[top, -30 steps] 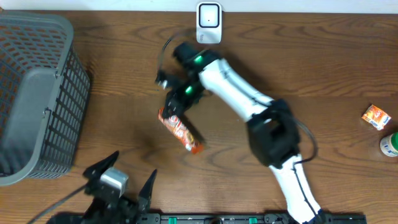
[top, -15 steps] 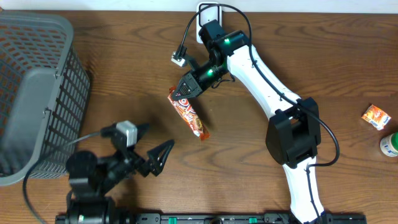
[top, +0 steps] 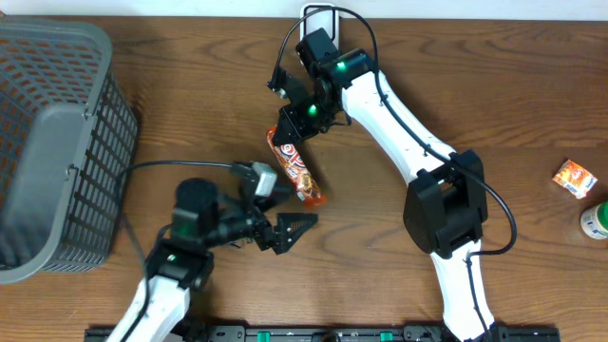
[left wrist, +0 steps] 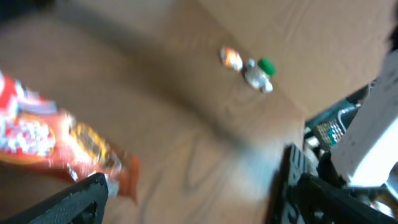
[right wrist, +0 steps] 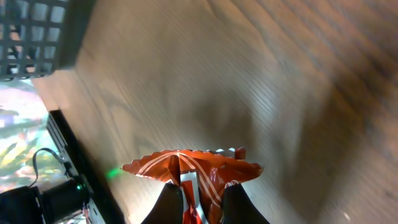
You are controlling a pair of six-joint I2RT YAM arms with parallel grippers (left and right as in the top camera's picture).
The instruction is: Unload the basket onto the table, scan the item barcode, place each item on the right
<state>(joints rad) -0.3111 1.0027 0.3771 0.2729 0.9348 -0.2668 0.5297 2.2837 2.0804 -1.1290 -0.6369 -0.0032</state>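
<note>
**Packet pinched at its top end, left fingers spread beside it**

We see the packet (top: 295,169) close to the middle of the surface (top: 190,104), its long side running from 11 o'clock down to 5 o'clock. The right fingers (top: 288,128) are clenched on its 11 o'clock end. In the right wrist view the two tips meet on the crimped orange edge of the wrapper, with wood grain beyond it. We cannot tell whether the lower end touches the surface.

The left fingers (top: 296,228) are spread wide and grasp nothing. They sit just beside the packet's 5 o'clock end, pointing toward 3 o'clock, and we see no contact with the wrapper. The left wrist view is blurred; there the packet shows red and orange at 9 o'clock, above one dark finger.

A grey basket (top: 57,142) stands at the surface's 9 o'clock edge. Well apart from the packet, at 3 o'clock, lie a small orange box (top: 575,178) and, just beside it, a bottle (top: 596,220) with a green cap
</note>
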